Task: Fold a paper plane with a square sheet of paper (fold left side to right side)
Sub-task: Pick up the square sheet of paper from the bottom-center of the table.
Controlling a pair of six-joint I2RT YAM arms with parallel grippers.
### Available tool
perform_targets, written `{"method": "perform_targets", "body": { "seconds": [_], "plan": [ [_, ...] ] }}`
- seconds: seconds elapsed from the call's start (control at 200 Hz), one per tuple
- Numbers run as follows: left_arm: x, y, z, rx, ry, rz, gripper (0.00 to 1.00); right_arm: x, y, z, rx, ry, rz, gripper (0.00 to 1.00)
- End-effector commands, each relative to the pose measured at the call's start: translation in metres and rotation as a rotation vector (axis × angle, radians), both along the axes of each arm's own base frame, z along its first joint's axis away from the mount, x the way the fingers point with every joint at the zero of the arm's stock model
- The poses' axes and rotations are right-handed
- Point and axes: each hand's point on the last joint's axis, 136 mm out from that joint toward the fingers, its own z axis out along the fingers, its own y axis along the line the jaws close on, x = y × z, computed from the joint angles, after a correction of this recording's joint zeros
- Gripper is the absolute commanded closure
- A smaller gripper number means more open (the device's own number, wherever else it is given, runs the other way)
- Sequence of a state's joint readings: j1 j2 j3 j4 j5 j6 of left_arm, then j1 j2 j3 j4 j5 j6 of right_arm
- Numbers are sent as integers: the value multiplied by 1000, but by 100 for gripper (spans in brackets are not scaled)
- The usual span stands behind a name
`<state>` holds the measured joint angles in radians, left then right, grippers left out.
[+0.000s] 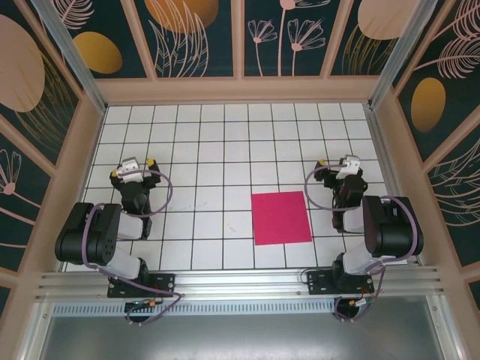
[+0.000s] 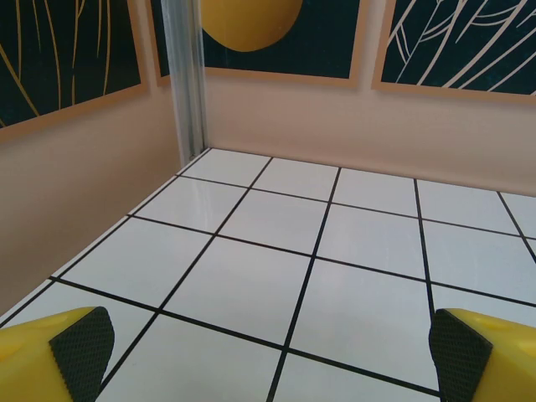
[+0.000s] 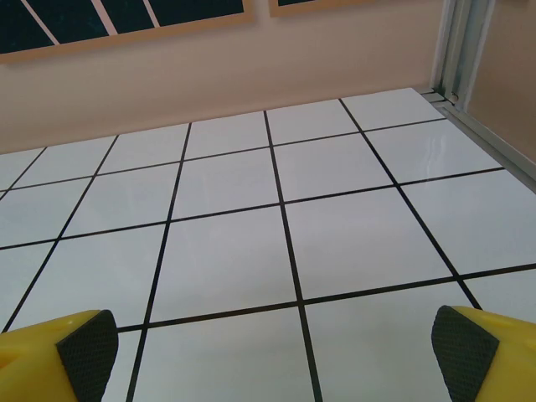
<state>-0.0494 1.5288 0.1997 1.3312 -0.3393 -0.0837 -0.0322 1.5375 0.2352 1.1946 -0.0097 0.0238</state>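
- The square sheet of paper (image 1: 281,217) looks thin, light and floppy; I'd pinch its left edge.
- Left gripper (image 1: 135,166) and right gripper (image 1: 341,163) both gape wide, empty.

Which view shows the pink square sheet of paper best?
Top external: the whole square sheet of paper lies flat and unfolded on the tiled table, beside the right arm. Both wrist cameras point over white tiles toward the walls instead.

Site: I read this as a lab-style robot test cell | Evidence: white grid-lined tabletop (image 1: 225,150) boxed in by leaf-patterned wall panels (image 1: 196,37) | aluminium posts (image 1: 66,46) at its far corners | left arm (image 1: 94,238) and right arm (image 1: 388,225) bolted to an aluminium rail (image 1: 240,283) along its near edge
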Motion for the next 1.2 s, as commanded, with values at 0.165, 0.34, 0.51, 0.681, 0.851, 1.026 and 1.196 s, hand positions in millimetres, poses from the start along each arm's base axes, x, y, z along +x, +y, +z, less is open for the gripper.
{"method": "perform_targets", "body": {
  "seconds": [0.165, 0.34, 0.51, 0.681, 0.851, 1.026, 1.196],
  "plan": [
    [2, -1, 6, -22, -26, -9, 2, 2, 2, 10, -10, -43, 20, 1],
    [3, -1, 6, -22, -25, -9, 2, 3, 1, 10, -6, -42, 22, 1],
    [2, -1, 6, -22, -28, -9, 2, 3, 2, 11, -2, -44, 25, 1],
    [-6, -5, 26, -7, -65, -37, 2, -1, -16, 19, 24, -59, -80, 1],
    [-12, -14, 77, -141, -55, -82, 2, -8, -27, 48, 23, -22, -146, 1],
    [-11, -50, 96, -371, 3, -254, 1, -23, -14, 78, 161, 40, -122, 1],
    [-12, -146, 72, -526, 252, -512, 2, -45, 9, 83, 353, 208, -101, 1]
  ]
}}
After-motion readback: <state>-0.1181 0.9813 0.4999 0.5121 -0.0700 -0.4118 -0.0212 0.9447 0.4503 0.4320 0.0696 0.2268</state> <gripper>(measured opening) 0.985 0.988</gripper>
